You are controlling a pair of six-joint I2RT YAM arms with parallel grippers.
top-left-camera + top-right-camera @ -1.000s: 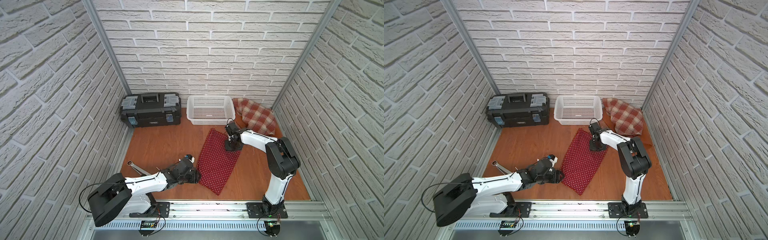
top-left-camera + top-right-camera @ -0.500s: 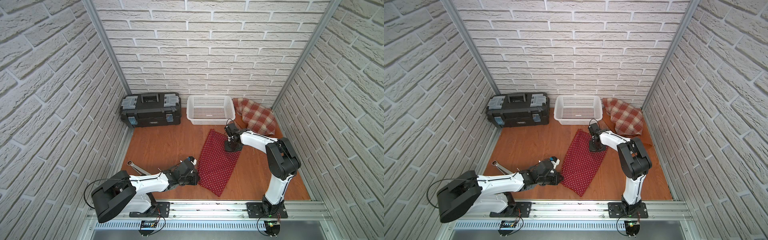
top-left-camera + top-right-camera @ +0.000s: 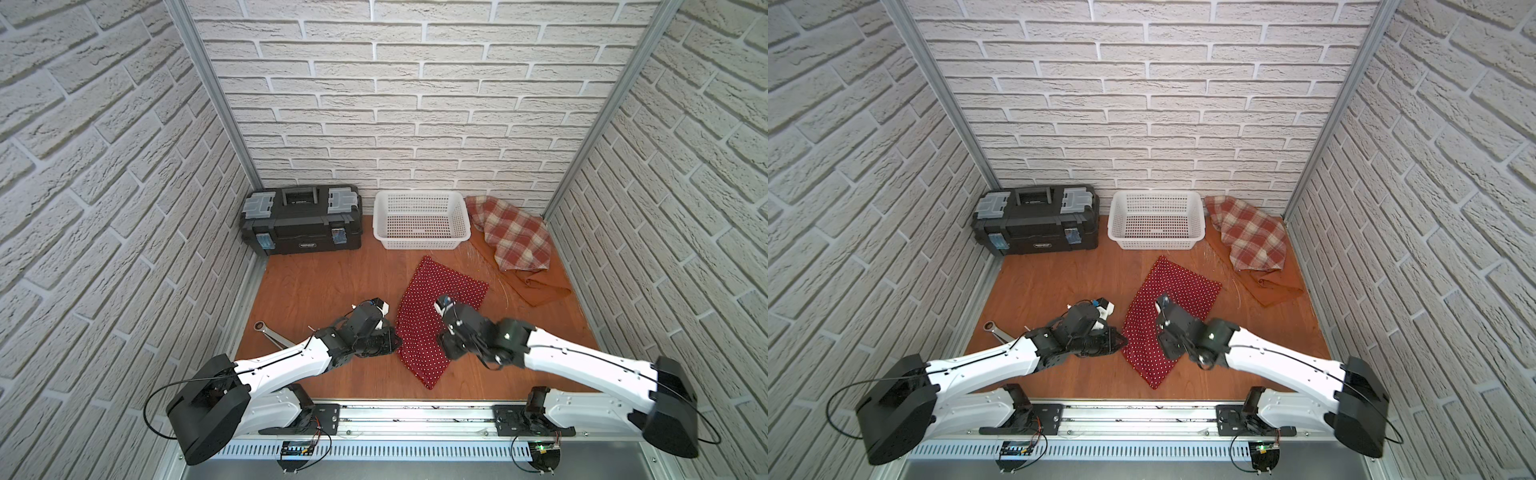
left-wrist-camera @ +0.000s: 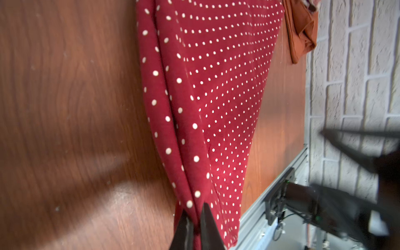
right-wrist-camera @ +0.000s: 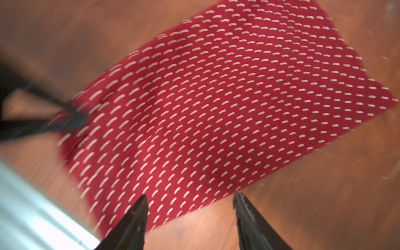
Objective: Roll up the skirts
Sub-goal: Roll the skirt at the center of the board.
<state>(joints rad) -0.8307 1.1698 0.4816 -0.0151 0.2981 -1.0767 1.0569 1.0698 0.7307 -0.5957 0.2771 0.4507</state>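
Polka-dot skirt edge between left jaws

No wording here is coming through clearly enough for me to read. The black toolbox, sitting at the far left against the back wall, is carrying a small pale nameplate low on the middle of its front face. It is showing in both top views, but its lettering is coming out too small to make out. I am not finding any other label, number or sign that I can read.
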